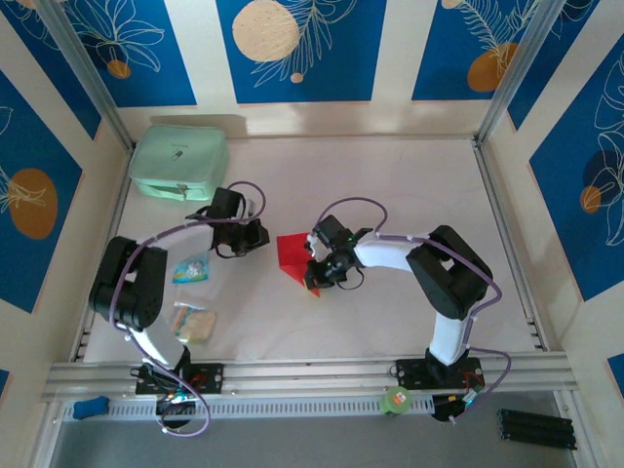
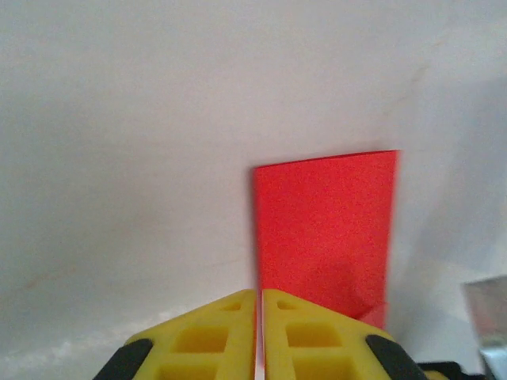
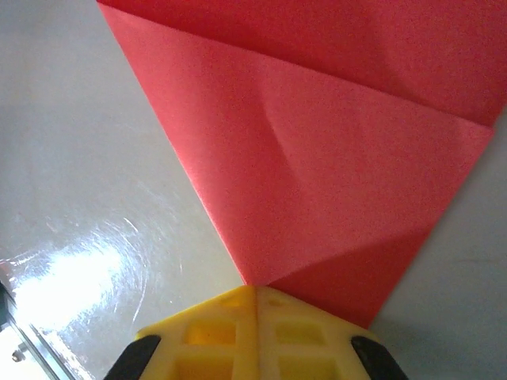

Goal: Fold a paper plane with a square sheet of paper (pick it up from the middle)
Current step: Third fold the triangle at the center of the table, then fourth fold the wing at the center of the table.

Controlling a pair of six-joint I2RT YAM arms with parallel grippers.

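Note:
The square sheet of paper is bright red and lies mid-table, creased and folded to a point. In the right wrist view the paper narrows to a tip that meets my right gripper, which is shut with its yellow fingers touching. From above, the right gripper sits over the sheet's near corner. My left gripper is at the sheet's left edge. Up close the left gripper is shut to a thin slit in line with the paper's left edge. I cannot tell whether either gripper pinches the paper.
A mint-green case stands at the back left. Two small packets lie near the left arm. A metal rail runs along the near edge, and side walls close in the table.

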